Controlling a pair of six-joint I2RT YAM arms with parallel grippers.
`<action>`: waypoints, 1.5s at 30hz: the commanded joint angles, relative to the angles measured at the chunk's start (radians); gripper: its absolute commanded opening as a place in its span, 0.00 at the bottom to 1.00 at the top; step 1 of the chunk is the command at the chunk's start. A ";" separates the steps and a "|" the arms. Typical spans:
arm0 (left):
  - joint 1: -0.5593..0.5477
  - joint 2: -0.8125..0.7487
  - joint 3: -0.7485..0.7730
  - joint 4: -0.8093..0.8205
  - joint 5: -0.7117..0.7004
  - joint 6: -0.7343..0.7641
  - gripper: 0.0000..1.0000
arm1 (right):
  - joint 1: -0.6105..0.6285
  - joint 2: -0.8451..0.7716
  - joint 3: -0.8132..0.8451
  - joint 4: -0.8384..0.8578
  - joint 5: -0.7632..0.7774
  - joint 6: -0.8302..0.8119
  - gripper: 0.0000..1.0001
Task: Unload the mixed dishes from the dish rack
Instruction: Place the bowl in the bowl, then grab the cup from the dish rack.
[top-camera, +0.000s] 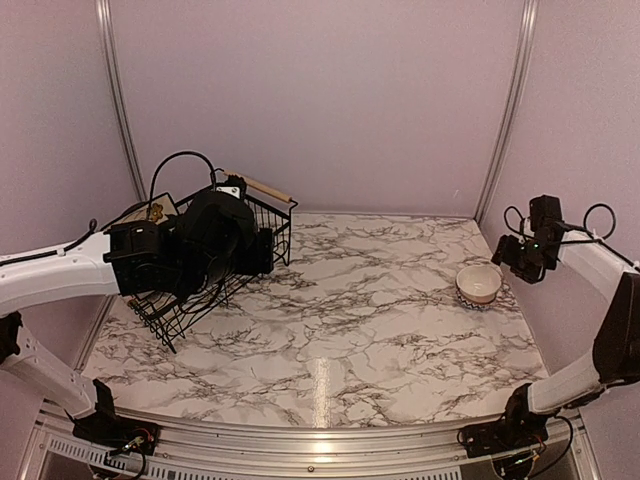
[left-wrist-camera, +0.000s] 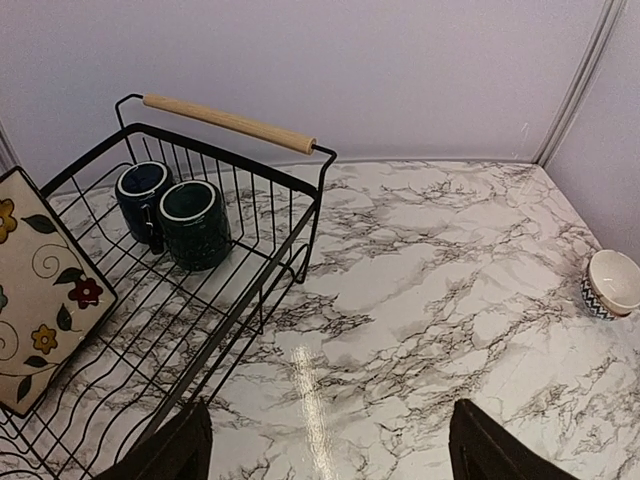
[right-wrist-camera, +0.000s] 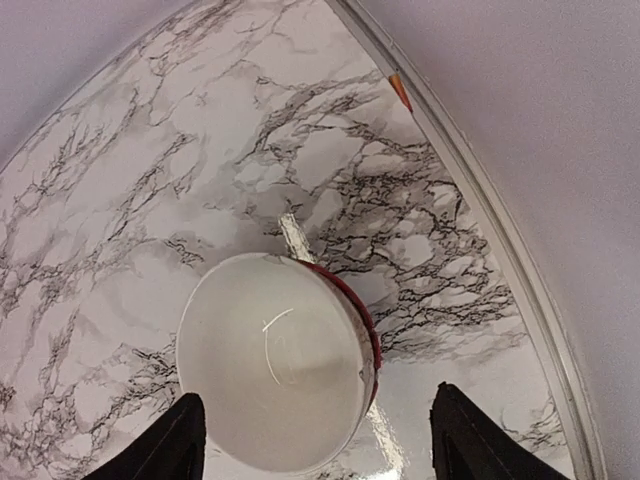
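The dish rack (left-wrist-camera: 262, 281), a black wire basket with a wooden rod handle (left-wrist-camera: 228, 122), stands at the table's left (top-camera: 170, 335). Two dark blue-green mugs (left-wrist-camera: 142, 190) (left-wrist-camera: 195, 222) lie in its far end. The square cream flowered plate (left-wrist-camera: 40, 290) leans at its left side. My left gripper (left-wrist-camera: 330, 455) is open and empty, above the rack's near right edge. A small patterned bowl (right-wrist-camera: 275, 360), white inside, sits on the table at the right (top-camera: 479, 284). My right gripper (right-wrist-camera: 315, 450) is open well above it, clear of the bowl. The round deer plate is not visible.
The marble table (top-camera: 360, 320) is bounded by purple walls with metal posts (top-camera: 505, 110). The left arm (top-camera: 60, 275) covers most of the rack in the top view. The bowl lies close to the right wall rail (right-wrist-camera: 480, 200).
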 joint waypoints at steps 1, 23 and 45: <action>0.066 -0.032 0.025 -0.011 0.056 0.016 0.85 | 0.003 -0.120 -0.012 0.046 -0.043 -0.080 0.78; 0.550 0.352 0.434 -0.230 0.388 0.163 0.99 | 0.533 -0.225 0.004 0.130 0.080 -0.079 0.98; 0.663 0.902 0.868 -0.287 0.435 0.136 0.99 | 0.556 -0.297 -0.044 0.095 0.134 -0.092 0.99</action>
